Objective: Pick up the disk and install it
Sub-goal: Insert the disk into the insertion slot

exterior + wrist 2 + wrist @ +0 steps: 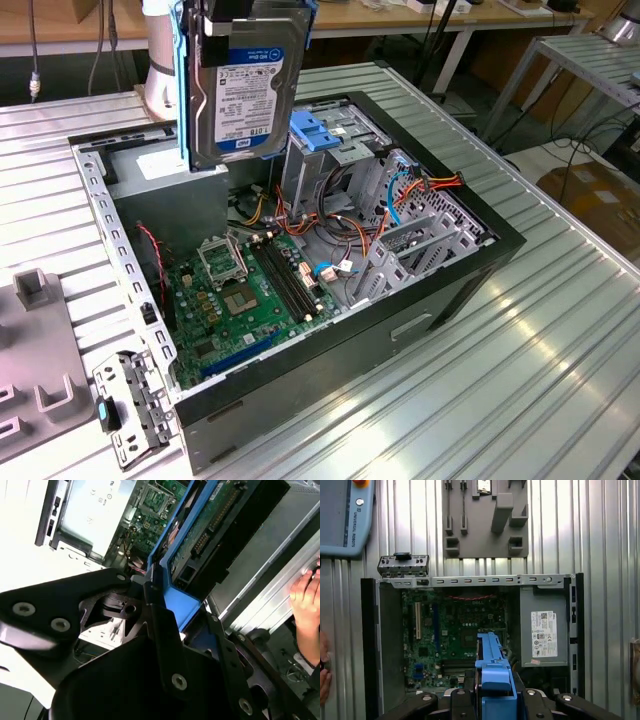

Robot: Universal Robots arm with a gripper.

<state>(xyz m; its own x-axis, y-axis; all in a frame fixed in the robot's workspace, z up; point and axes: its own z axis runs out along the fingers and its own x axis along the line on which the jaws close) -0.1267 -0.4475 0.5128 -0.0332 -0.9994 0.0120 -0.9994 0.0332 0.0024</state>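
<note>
Silver metal with a white-and-blue label: that is the disk point(240, 95), and I have it. My claw point(228, 22) is clamped tight on its top end. The disk hangs from it up in the air, standing on end, with the label turned to the exterior view. Blue rails point(181, 90) run down its long sides. In the first wrist view I look down past my black fingers point(540, 707) and see a blue rail edge-on between them.

Under the disk lies the open case point(470, 290), flat on its side on a ribbed metal table point(560, 340). The disk hangs over the case, near the grey box point(545, 630) with a white sticker. A green board point(240, 290) covers the floor of the case. Just beside the disk, toward the exterior view's right, stands a metal cage point(345, 165) with a blue latch point(315, 130) on top. Orange and blue wires point(400, 195) curl near the cage.

On the table next to the case are a small metal bracket point(130, 405) and a grey plate point(30, 350) with blocks on it. A grey-blue handset point(342, 515) is near the plate. A person's hand point(307, 605) shows beside the case in the second wrist view.
</note>
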